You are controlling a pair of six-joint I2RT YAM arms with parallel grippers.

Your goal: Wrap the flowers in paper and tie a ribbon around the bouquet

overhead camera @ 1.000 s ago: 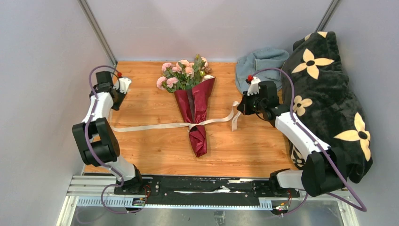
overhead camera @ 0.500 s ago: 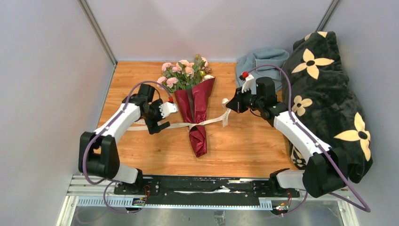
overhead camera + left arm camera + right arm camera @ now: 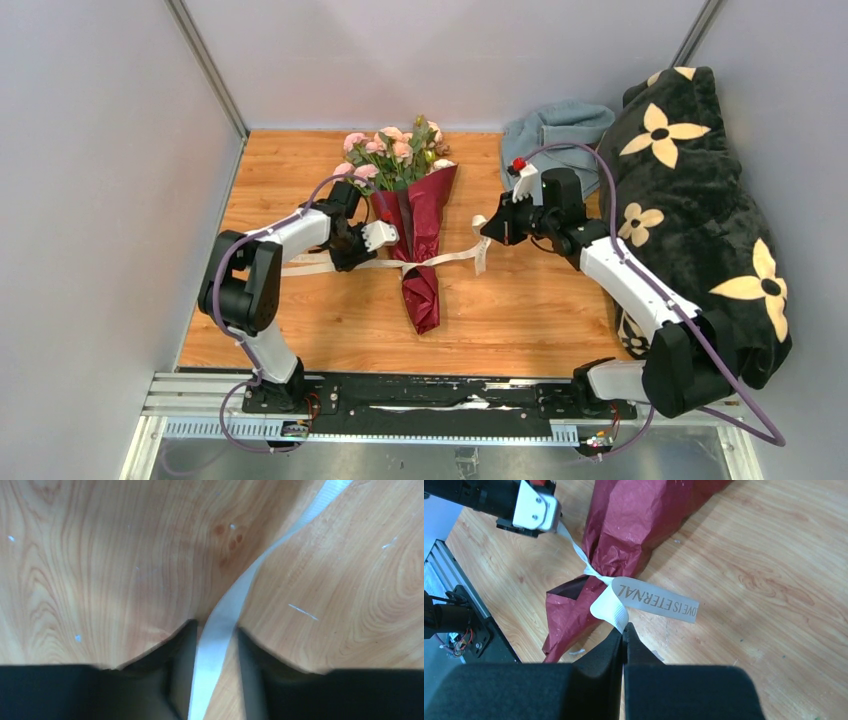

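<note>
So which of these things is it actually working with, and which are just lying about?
In the job: pale pink roses wrapped in a dark red crinkled paper cone; long cream flat ribbon tied around it.
Just lying about: grey-blue crumpled cloth; black plush blanket with cream flower shapes.

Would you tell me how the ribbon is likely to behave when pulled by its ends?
Probably floppy: the ribbon twists and curls where the right gripper pinches it. Likely very light, being a thin flat strip. Pulling may drag the bouquet, since it crosses tightly around the paper.
</note>
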